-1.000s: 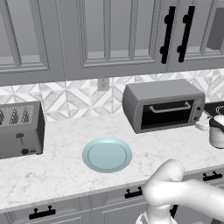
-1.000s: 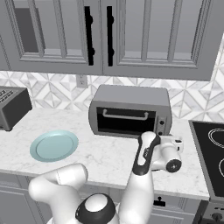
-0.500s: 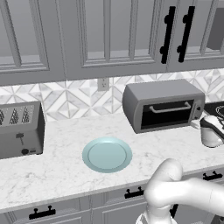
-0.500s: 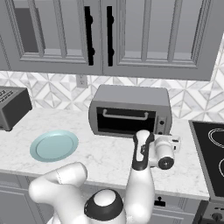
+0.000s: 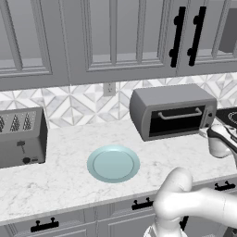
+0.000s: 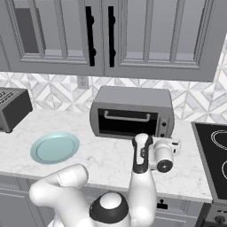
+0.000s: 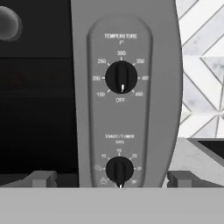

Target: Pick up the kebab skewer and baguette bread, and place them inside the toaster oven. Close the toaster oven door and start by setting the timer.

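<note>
Tool point(image 7: 112, 179) spread wide, empty, just before small round black timer knob point(image 7: 119, 170) on closed grey metal toaster oven point(image 6: 132, 112), above white marble worktop point(image 5: 65, 180).

plate point(image 5: 113, 163): counter point(image 5: 60, 183) centre | slotted toaster point(image 5: 21, 137): left | cooktop point(image 6: 213, 159): right

Open pincer point(image 6: 174, 146) now closer to the toaster oven point(image 6: 131, 112), facing its timer point(image 7: 119, 169).
</note>
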### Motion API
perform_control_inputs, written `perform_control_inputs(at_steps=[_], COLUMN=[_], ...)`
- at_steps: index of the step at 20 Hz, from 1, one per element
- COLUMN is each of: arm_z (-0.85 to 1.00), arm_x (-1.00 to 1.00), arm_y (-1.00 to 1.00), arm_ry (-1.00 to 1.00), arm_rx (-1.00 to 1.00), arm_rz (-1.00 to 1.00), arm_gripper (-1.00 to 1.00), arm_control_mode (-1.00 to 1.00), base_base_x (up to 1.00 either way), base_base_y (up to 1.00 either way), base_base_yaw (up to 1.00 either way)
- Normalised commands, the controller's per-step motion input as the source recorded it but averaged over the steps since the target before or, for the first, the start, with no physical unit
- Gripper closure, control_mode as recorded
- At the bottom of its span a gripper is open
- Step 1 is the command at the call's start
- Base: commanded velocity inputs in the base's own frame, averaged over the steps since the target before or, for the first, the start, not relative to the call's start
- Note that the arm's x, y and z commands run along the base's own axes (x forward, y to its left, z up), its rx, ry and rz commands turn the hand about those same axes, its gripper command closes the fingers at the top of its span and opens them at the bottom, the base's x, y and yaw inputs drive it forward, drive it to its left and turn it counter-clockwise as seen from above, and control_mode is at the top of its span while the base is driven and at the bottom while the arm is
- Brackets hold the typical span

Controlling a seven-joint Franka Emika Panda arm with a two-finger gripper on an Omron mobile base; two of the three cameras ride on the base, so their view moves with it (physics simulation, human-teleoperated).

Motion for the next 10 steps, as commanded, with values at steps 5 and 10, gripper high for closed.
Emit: perform_control_inputs(at_steps=[5,10], arm_z=[-0.08,0.00], arm_x=[0.10,0.16], arm_y=[-0.10,-0.07], arm_ry=[0.00,0.00], arm_rx=[0.02,0.02], arm_rz=[0.00,0.00], arm_gripper=[-1.00,-1.00], arm_control_mode=[-1.00,-1.00], base_base_x=[0.00,0.00], base_base_y=[0.00,0.00], base_base_yaw=[0.00,0.00])
